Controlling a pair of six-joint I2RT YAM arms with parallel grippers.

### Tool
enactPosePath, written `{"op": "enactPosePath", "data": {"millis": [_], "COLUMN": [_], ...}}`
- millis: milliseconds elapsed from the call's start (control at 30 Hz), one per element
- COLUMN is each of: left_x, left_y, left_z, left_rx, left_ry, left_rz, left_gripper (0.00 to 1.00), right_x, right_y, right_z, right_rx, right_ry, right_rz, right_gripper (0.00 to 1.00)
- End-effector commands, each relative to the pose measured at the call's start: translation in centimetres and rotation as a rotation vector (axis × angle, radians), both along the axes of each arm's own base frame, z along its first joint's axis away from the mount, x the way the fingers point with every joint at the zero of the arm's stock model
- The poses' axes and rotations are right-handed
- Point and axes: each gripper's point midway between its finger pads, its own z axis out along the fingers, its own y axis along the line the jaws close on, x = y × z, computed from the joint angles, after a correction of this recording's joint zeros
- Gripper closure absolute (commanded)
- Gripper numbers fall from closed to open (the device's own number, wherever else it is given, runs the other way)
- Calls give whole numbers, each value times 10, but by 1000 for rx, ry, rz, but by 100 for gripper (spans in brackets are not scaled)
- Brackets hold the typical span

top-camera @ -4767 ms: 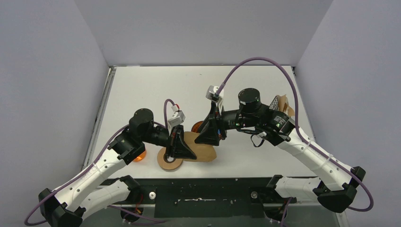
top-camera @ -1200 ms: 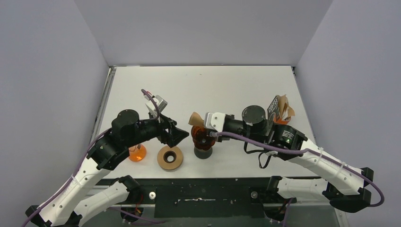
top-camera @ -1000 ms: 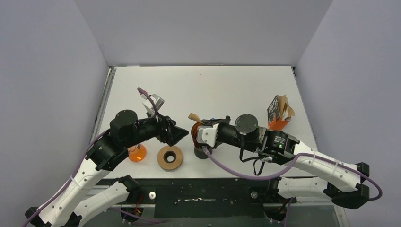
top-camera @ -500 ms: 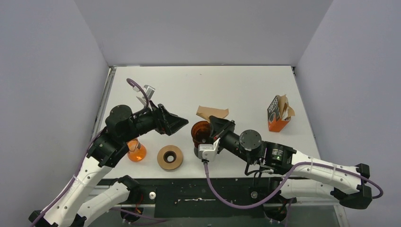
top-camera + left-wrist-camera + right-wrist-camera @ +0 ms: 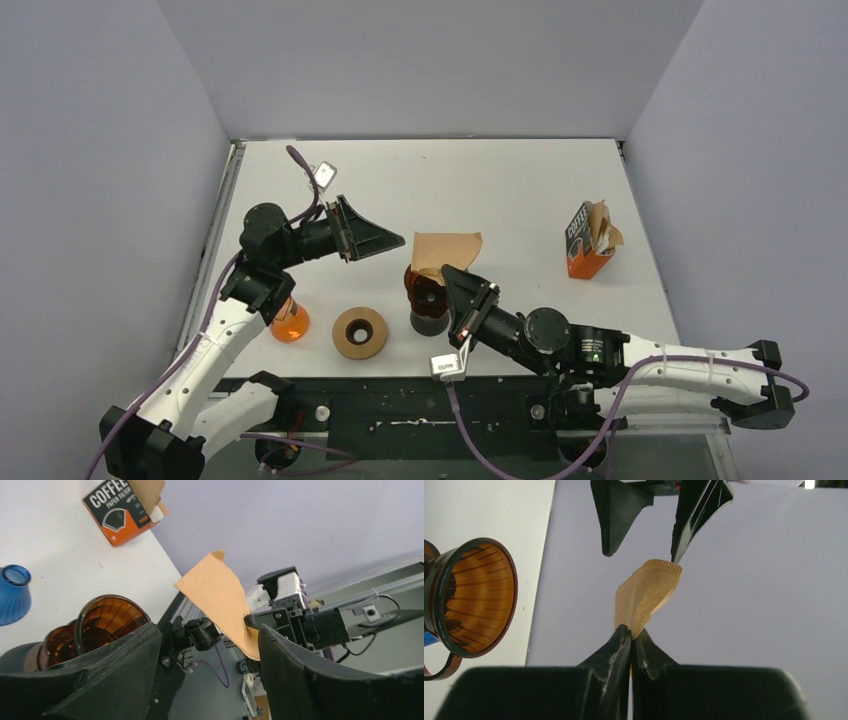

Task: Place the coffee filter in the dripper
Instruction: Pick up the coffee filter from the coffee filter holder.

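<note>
Over the white table (image 5: 500, 190), the left gripper (image 5: 382, 238) hangs empty with jaws spread, facing the right gripper (image 5: 630, 630), which pinches a brown paper coffee filter (image 5: 646, 592) aloft near the amber dripper (image 5: 479, 597), not inside it.
</note>
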Motion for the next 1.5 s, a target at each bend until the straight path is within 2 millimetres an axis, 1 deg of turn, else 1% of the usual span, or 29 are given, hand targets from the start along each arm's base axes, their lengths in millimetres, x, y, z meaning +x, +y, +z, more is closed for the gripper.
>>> {"op": "enactPosePath", "data": {"millis": [0,200,400,600,733,800,1000,1033,1100,1167,1200,1233,1400,1433,1467], "left_x": [-20,-29,-37,-39,-41,-42,-48,-49,-51,-52,-52,-53,-52,-53,-52], "left_y": [-3,-4,-4,-5,-5,-5,-6,-6,-7,-7,-7,-8,-8,-8,-7], "left_z": [23,19,20,19,21,20,18,18,17,17,16,15,12,13,14], "left_rx": [-57,-67,-85,-88,-95,-93,-97,-98,-97,-96,-95,-93,-88,-91,-96], "left_ry": [-43,-15,-19,-13,-16,-11,-16,-18,-19,-20,-22,-20,-28,-34,-44], "left_rz": [-131,-188,-235,-254,-267,-272,-292,-296,-306,-310,-313,-318,-319,-317,-314], "left_gripper": [32,32,34,38,47,49,65,69,82,93,97,100,100,100,100], "right_x": [-13,-23,-35,-41,-43,-44,-44,-44,-44,-44,-44,-44,-42,-42,-41], "right_y": [-2,7,18,33,39,42,48,49,50,50,51,50,50,49,48], "right_z": [29,20,20,22,20,21,19,19,19,19,20,20,19,18,17], "right_rx": [17,-55,-73,-91,-95,-94,-113,-115,-116,-113,-112,-110,-101,-97,-91], "right_ry": [-178,-254,-306,-331,-338,-347,-362,-364,-366,-367,-367,-367,-346,-336,-327], "right_rz": [20,53,98,134,151,153,153,153,155,154,155,153,147,141,138], "right_gripper": [100,100,100,100,100,100,100,100,100,100,100,100,100,98,94]}}
